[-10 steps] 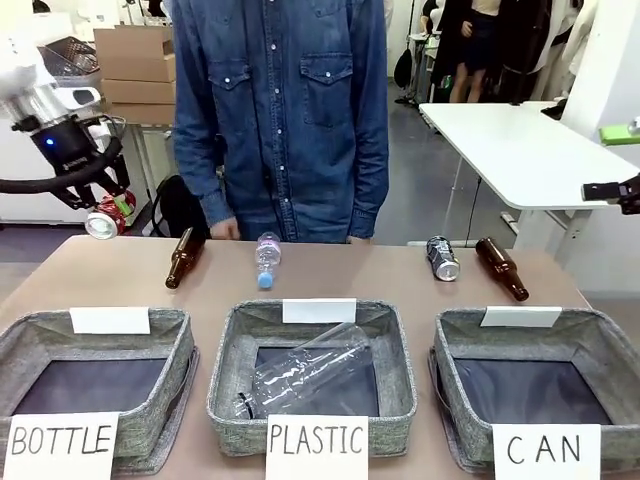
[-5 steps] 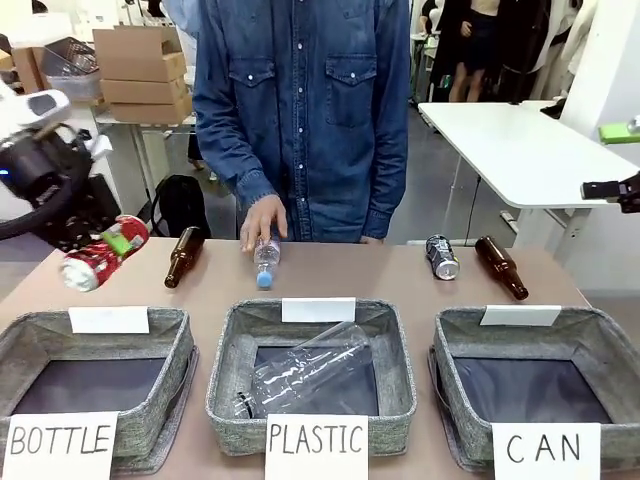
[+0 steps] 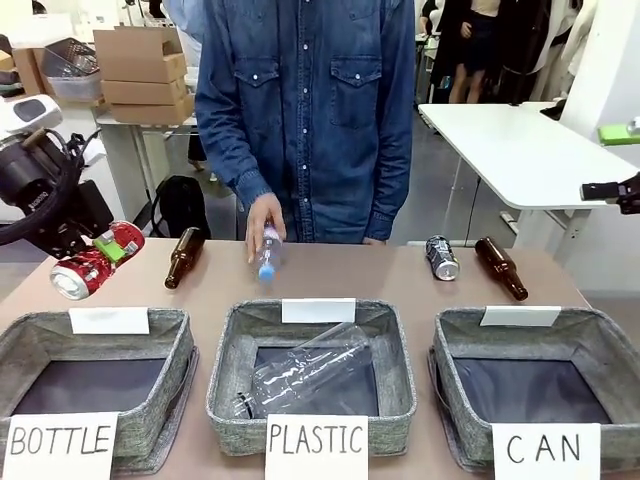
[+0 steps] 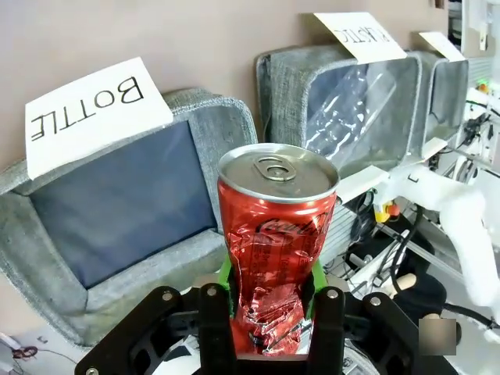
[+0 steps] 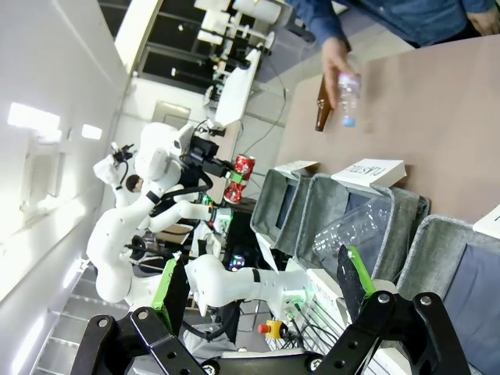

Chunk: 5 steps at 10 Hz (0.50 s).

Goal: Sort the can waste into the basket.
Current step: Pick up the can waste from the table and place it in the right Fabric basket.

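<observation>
The crushed red can point(image 3: 92, 264) hangs tilted in the air above the table's far left corner, with my left gripper point(image 3: 108, 250) shut on it. In the left wrist view the red can point(image 4: 275, 234) stands between the green pads of my left gripper point(image 4: 269, 308), its silver top facing the camera. The black can point(image 3: 441, 257) lies on the table at the back right, beside a brown bottle point(image 3: 501, 267). The grey basket marked "CAN" point(image 3: 452, 352) stands at the front right. My right gripper point(image 5: 262, 285) is open with nothing in it, far from the table.
A person's hand point(image 3: 262, 218) grips a small plastic bottle point(image 3: 266, 254) at the back middle. Another brown bottle point(image 3: 184, 257) lies back left. The basket marked "PLASTIC" point(image 3: 225, 372) holds a clear bottle; the basket marked "BOTTLE" point(image 3: 178, 352) stands front left below the red can.
My left gripper has come up a little and tilted over with the red can. The person's hand has reached forward and closed on the small plastic bottle.
</observation>
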{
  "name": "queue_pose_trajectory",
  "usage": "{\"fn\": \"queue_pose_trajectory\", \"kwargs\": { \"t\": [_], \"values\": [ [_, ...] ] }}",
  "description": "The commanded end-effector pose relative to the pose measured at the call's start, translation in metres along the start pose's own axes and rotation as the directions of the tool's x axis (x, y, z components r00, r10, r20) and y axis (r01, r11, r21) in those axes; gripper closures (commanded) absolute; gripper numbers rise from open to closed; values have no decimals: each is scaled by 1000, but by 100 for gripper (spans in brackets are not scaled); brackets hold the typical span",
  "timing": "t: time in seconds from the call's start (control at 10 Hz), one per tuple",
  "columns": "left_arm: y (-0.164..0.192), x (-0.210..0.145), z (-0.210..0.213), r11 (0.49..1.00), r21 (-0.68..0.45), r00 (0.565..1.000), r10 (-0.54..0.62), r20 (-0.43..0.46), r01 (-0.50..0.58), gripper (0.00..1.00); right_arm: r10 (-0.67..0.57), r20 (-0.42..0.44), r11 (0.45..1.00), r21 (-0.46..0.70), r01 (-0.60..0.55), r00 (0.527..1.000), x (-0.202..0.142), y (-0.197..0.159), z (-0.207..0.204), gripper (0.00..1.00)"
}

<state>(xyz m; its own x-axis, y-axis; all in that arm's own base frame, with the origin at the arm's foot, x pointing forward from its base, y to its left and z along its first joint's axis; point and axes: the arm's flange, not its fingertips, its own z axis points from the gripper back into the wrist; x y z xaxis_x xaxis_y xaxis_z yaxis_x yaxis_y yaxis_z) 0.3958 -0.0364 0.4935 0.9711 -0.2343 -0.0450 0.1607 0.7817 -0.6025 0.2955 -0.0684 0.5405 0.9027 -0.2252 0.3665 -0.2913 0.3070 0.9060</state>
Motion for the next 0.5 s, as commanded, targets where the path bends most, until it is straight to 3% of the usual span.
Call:
{"fn": "queue_pose_trajectory", "kwargs": {
  "t": [0.0,0.1,0.2,0.3,0.4],
  "values": [
    [-6,4,4,1000,3,1000,18,5,-18,100,26,11,999,25,-27,1000,3,0,-1,0],
    [0,0,0,1000,0,1000,0,0,0,63,26,11,999,25,-27,1000,3,0,-1,0],
    [-20,-6,-5,993,-40,994,-108,-3,108,63,26,11,999,25,-27,1000,3,0,-1,0],
    [-64,-26,-17,952,-167,966,-259,10,257,63,26,11,999,25,-27,1000,3,0,-1,0],
    [-116,-51,-39,905,-137,915,-404,9,402,63,26,11,999,25,-27,1000,3,0,-1,0]
  ]
}}
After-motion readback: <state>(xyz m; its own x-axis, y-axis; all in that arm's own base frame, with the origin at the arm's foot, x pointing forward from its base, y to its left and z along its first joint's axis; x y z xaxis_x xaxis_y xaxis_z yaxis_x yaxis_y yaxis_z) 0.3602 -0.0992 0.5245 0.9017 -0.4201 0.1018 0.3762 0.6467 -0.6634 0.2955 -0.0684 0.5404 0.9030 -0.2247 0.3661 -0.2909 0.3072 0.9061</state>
